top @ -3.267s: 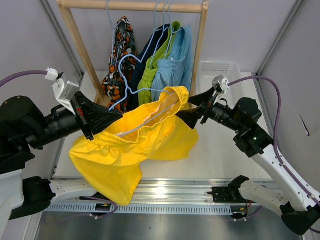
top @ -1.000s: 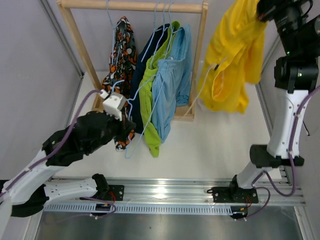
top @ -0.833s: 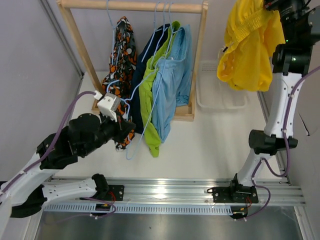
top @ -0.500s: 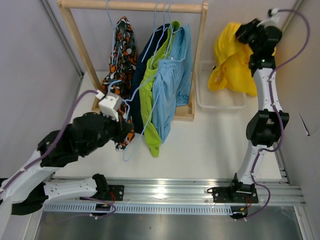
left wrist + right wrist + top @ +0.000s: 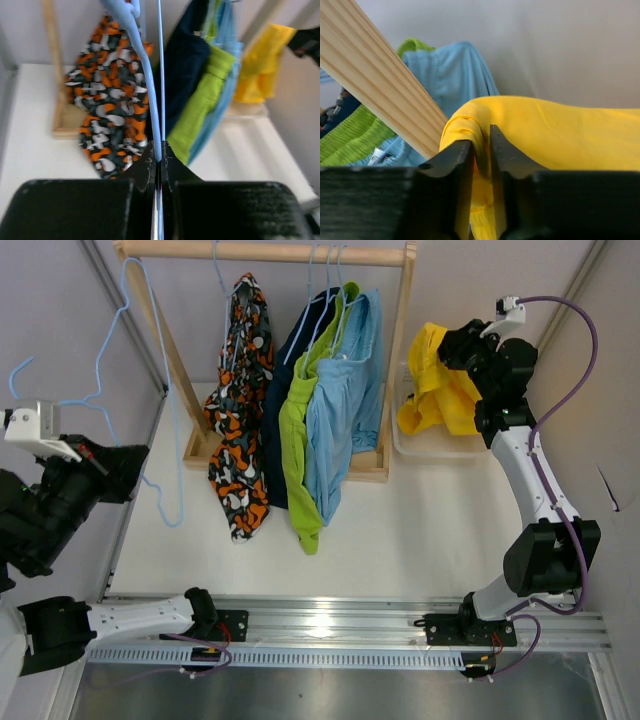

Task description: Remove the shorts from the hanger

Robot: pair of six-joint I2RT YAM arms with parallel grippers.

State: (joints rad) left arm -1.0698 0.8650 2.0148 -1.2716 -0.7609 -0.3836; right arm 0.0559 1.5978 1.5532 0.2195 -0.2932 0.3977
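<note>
Clamped bare blue hanger (image 5: 144,75) in left gripper (image 5: 158,160), clear of rack (image 5: 260,252); pinched yellow shorts (image 5: 432,385) in right gripper (image 5: 481,147) over white bin (image 5: 445,448) for drop.

On my feed: yellow shorts (image 5: 435,380), and a patterned pair (image 5: 239,440) in blotchy orange, black and white. Next to it are a navy pair (image 5: 300,350), a lime green pair (image 5: 297,420) and a light blue pair (image 5: 345,420). The wire hanger (image 5: 150,100) is pale blue, the rack (image 5: 260,252) light bare wood, the bin (image 5: 440,447) white. The left gripper (image 5: 157,152) and right gripper (image 5: 481,145) are both black.
</note>
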